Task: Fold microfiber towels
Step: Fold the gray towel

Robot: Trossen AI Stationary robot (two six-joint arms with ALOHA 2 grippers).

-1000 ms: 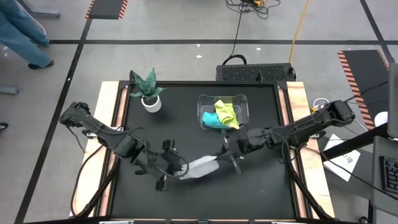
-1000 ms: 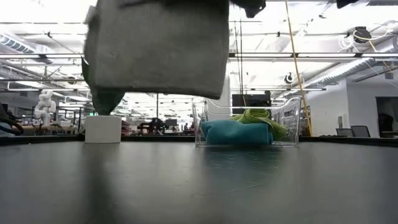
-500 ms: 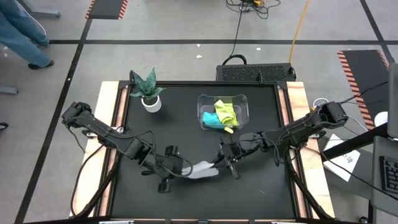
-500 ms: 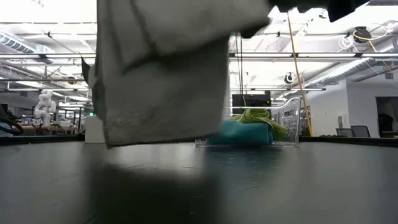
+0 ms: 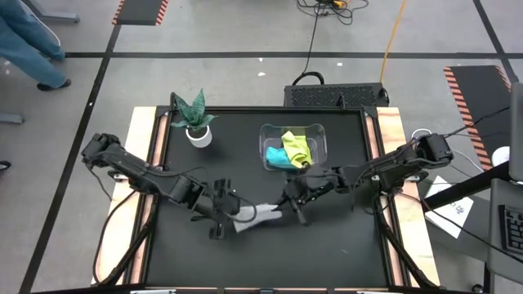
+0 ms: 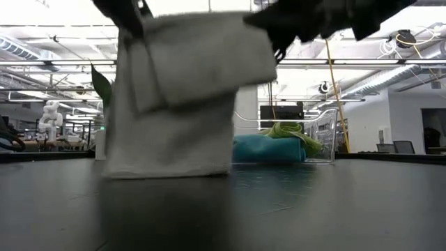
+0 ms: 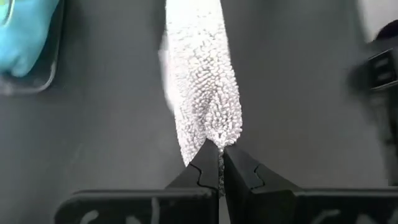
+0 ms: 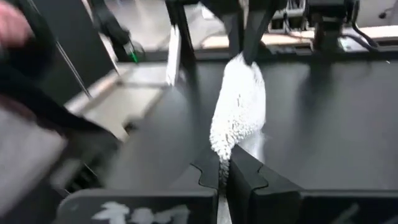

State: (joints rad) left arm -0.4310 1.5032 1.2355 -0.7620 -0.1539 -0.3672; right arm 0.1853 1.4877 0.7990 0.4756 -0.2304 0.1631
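Note:
The light grey towel (image 5: 258, 216) hangs between my two grippers near the table's middle. In the low view the grey towel (image 6: 174, 118) drops like a curtain with a shorter flap (image 6: 202, 63) doubled over its front, and its lower edge (image 6: 167, 172) reaches the table top. My left gripper (image 5: 228, 214) is shut on the towel's left upper end, my right gripper (image 5: 288, 201) on its right upper end. The yellow-green towel (image 5: 297, 147) and the teal towel (image 5: 280, 158) lie in the clear bin (image 5: 319, 131). My left gripper pinches the towel's upper edge at its left end (image 7: 211, 142) between its two fingers, slanting down from the table's left. The cloth runs away from the fingertips as a thick bunched strip. The towel hangs below, its lower edge at the table. My right gripper pinches the upper edge at the towel's right end (image 8: 225, 146) between its two fingers, coming nearly level from the table's right. The cloth stretches from it toward the left gripper (image 8: 245, 53) as a bunched strip, sagging little. The rest hangs below.
The clear bin stands behind the towel at the far middle. A potted plant (image 5: 196, 122) in a white pot stands at the far left. Bare black table top (image 5: 327, 245) lies near the front edge. A person's legs (image 5: 29, 49) show on the floor beyond the far left corner.
Both grippers have sunk, still shut on the towel, and the right one has moved toward the table's left. The towel has come down with them: its lower edge, a second ago well above the table, is now at the table top. A front flap now shows doubled over.

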